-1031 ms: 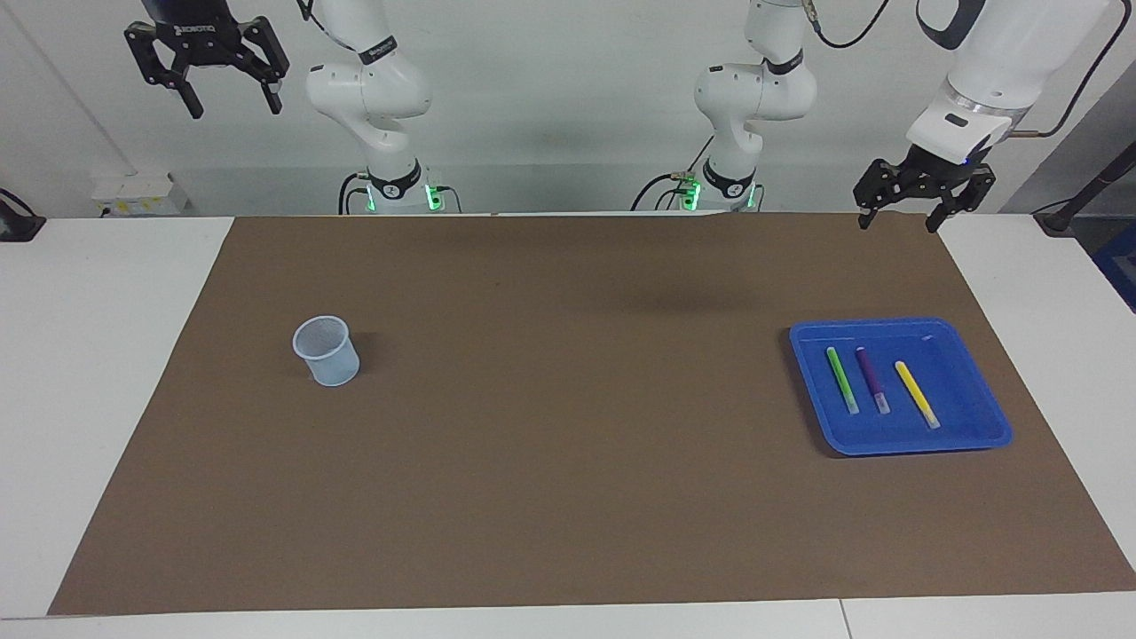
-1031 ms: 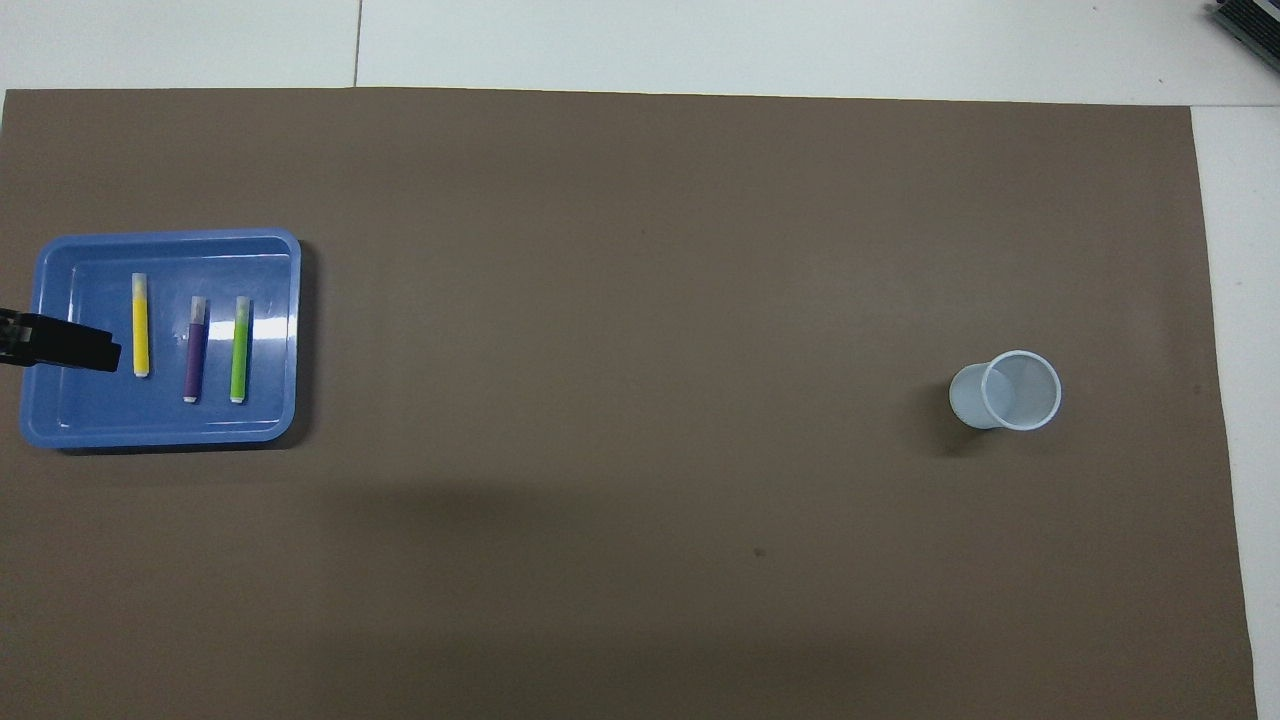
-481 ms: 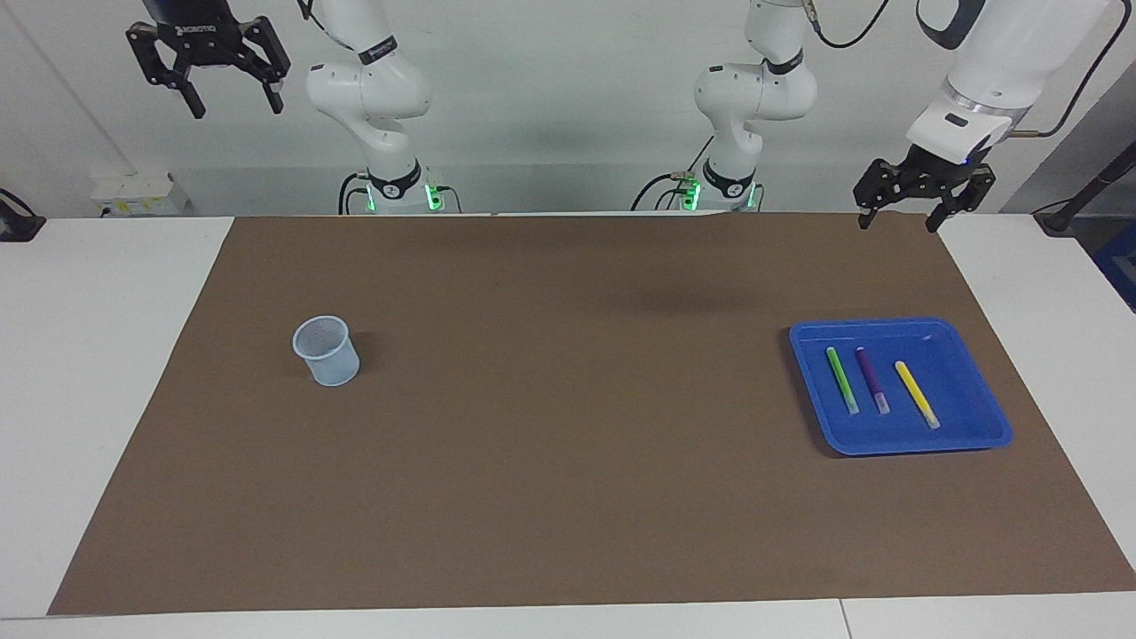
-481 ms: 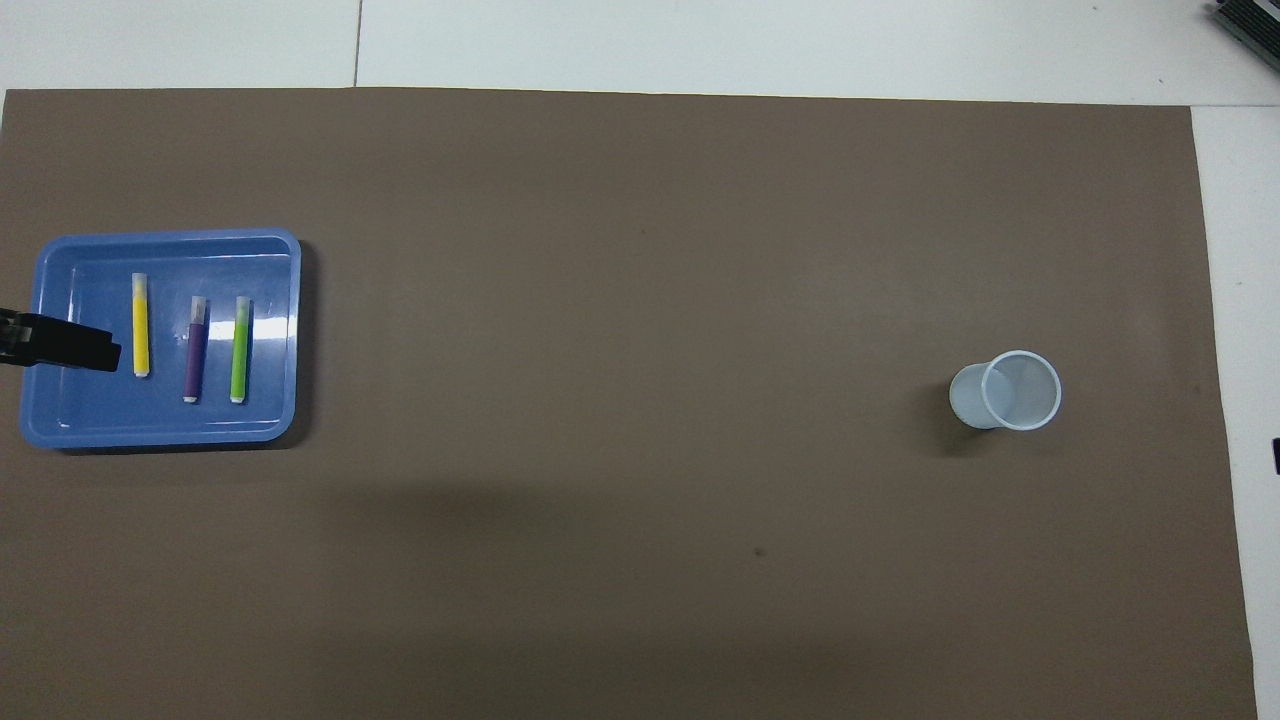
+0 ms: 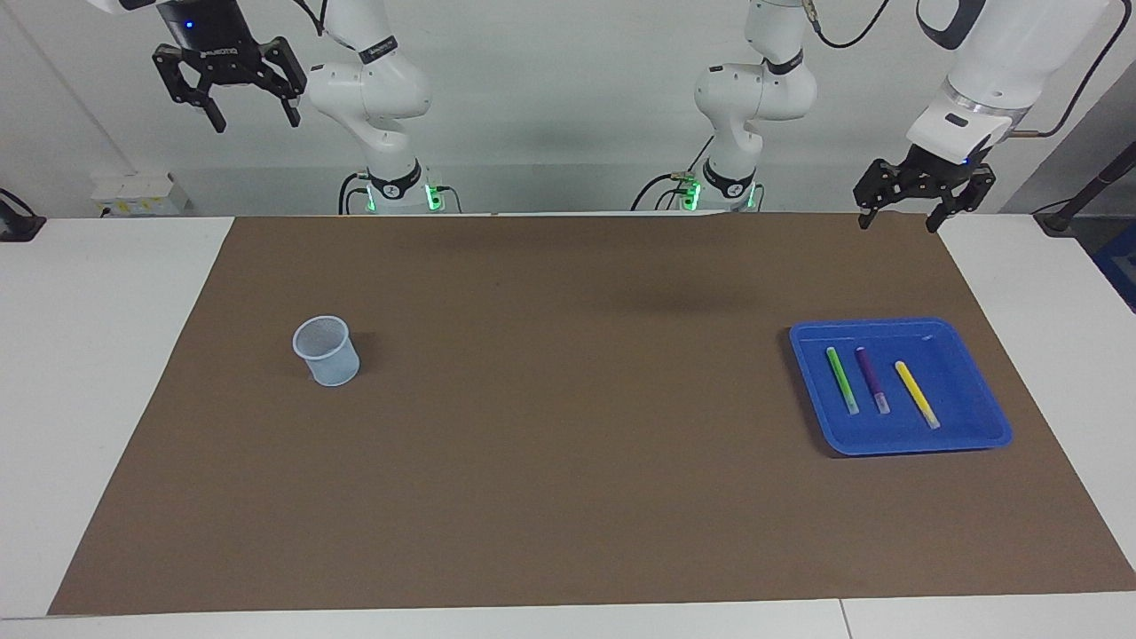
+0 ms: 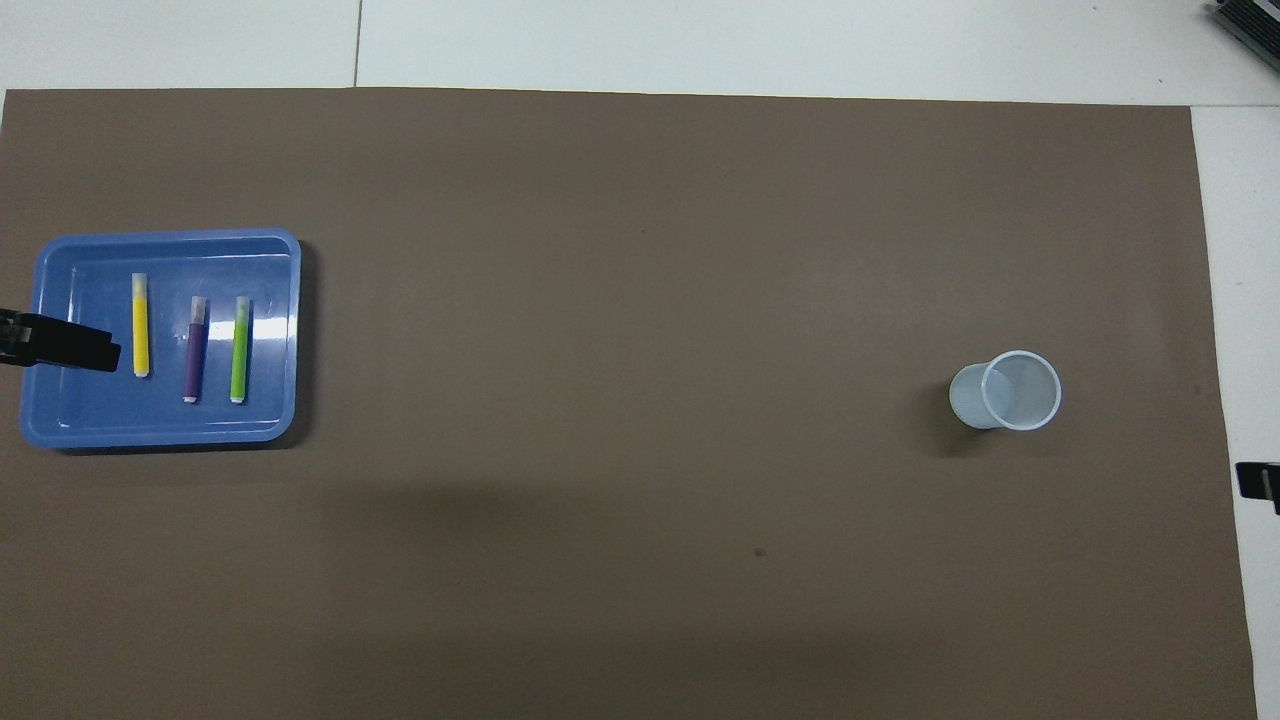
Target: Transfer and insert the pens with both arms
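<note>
A wide brown mat [image 5: 568, 417] covered most of the white table [image 5: 98, 355], and toward the left arm's end of it sat a blue tray [image 5: 976, 439] with three pens lying flat inside, side by side and not touching. The green pen [image 5: 842, 380] lay closest to the middle of the table, the purple pen [image 5: 871, 379] in the middle of the row, and the yellow pen [image 5: 916, 394] closest to the table's end; each pointed its pale cap end away from the robots. Toward the right arm's end of the mat, well apart from the tray, a pale translucent cup [image 5: 327, 351] stood upright, its mouth open to the ceiling and nothing inside that I could make out. The left gripper [image 5: 898, 221] hung well up in the air over the corner of the mat at the robots' own edge, its black fingers spread apart and holding nothing; from the overhead view only one dark fingertip [image 6: 75, 346] showed, overlapping the tray's edge beside the yellow pen, though from across the table it was plainly up in the air and clear of the tray. The right gripper [image 5: 251, 119] was raised high beside its arm, above the white table at that end, fingers pointing down, likewise spread and empty.
</note>
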Robot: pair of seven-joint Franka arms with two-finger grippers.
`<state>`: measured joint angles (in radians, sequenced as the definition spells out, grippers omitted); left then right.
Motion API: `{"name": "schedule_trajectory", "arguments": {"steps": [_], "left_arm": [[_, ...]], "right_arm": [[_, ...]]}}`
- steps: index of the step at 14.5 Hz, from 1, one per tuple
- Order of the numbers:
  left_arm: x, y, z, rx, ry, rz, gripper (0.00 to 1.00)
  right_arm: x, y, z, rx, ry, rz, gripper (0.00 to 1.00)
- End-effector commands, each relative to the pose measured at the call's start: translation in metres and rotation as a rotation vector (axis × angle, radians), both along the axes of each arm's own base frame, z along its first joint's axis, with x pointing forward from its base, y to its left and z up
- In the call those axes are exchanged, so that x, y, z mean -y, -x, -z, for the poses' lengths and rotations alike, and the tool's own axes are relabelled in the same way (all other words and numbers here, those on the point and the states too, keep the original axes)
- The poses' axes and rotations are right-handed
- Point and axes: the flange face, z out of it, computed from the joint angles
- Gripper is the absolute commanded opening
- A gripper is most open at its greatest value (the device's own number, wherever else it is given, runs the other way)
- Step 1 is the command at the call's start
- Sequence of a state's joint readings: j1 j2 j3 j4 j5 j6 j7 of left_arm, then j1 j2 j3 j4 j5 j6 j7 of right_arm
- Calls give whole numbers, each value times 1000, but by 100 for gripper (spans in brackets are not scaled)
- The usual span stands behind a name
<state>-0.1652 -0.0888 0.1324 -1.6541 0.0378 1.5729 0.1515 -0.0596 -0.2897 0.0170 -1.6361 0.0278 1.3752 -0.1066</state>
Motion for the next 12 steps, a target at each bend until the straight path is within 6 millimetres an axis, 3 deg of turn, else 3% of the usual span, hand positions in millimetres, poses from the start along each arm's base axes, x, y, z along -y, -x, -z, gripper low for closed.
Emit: {"name": "schedule_trajectory", "arguments": {"steps": [1, 6, 10, 12], "left_arm": [[1, 1, -4, 11, 6, -9, 100], [1, 4, -5, 6, 6, -9, 100], [0, 2, -5, 17, 2, -9, 100], [-5, 3, -6, 21, 4, -20, 100]], "right_arm": [[6, -11, 7, 6, -16, 12, 100], [6, -14, -9, -13, -3, 10, 100], [4, -17, -4, -11, -13, -140, 100], [7, -20, 2, -24, -16, -128, 100]]}}
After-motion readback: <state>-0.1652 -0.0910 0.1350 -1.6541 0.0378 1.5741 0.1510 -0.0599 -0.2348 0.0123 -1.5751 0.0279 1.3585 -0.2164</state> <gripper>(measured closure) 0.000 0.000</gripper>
